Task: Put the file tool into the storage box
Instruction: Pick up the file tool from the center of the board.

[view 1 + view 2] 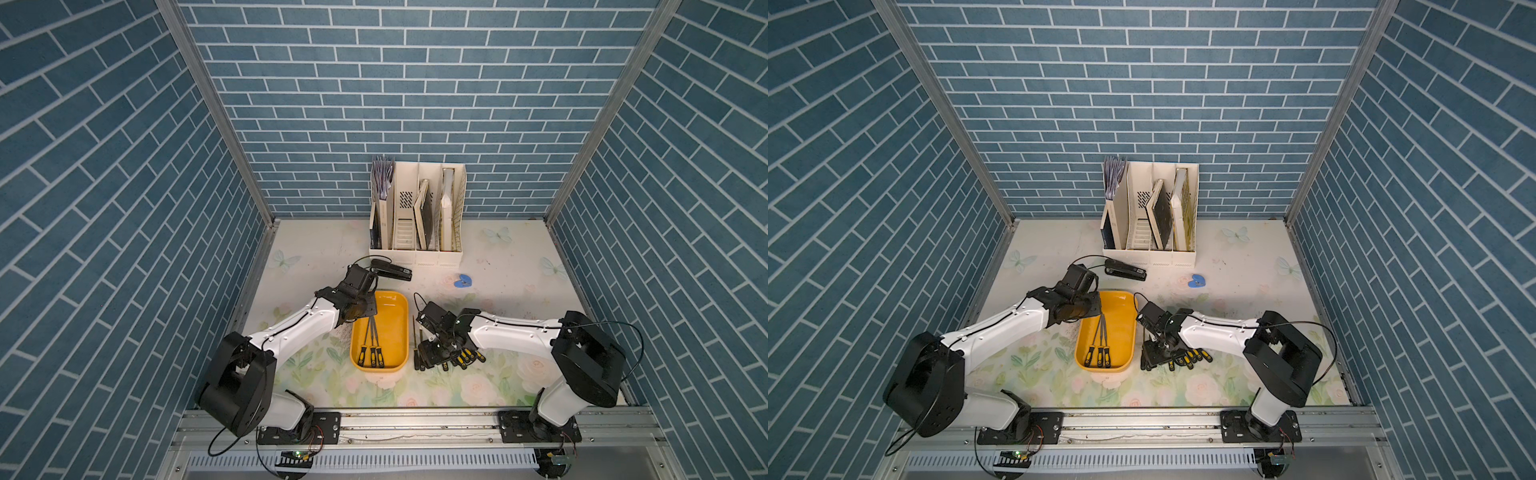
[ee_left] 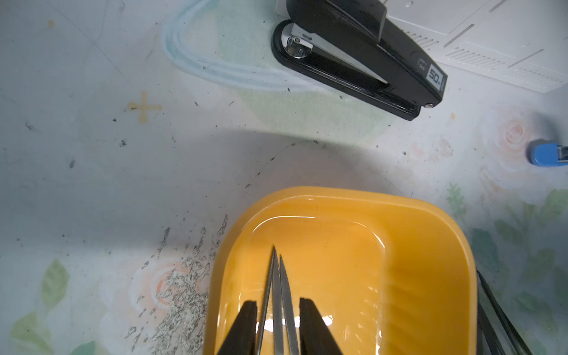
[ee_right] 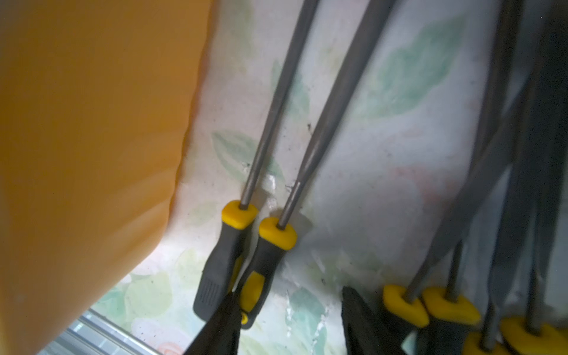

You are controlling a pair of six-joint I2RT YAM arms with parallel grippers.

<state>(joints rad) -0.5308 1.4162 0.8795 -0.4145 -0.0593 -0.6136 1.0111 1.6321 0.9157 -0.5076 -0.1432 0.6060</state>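
Three needle files [image 1: 371, 341] are already in the storage box [image 1: 397, 303], handles at its 6 o'clock end and tips bunched toward 12. The loose files [image 1: 461, 358] lie on the floral tabletop [image 1: 490, 257] at the box's 3 o'clock, just beside its wall.

Worry #1, just my guess: the right gripper [image 3: 289, 292] hangs over that pile with jaws apart and nothing pinched yet. One finger is right over two handles [image 3: 218, 267] that lie touching each other. Close there and it could grab both, or squirt one sideways. The handles are grey rubbery stuff with yellow collars, kinda triangular, so grip should be fine. The blades are long, thin, tapered steel though, so a file held by the handle alone may droop and clip the rim.

Worry #2: the left gripper [image 2: 277, 302] sits low over the box's 11 o'clock corner, jaws parted, straddling the three blade tips without squeezing them. Pulling out crooked could hook a blade and flick it out. The box is glossy, smooth yellow-orange plastic, shallow with rounded corners and probably light. Any bump might slide it toward the black stapler [image 1: 392, 271] at its 12 o'clock
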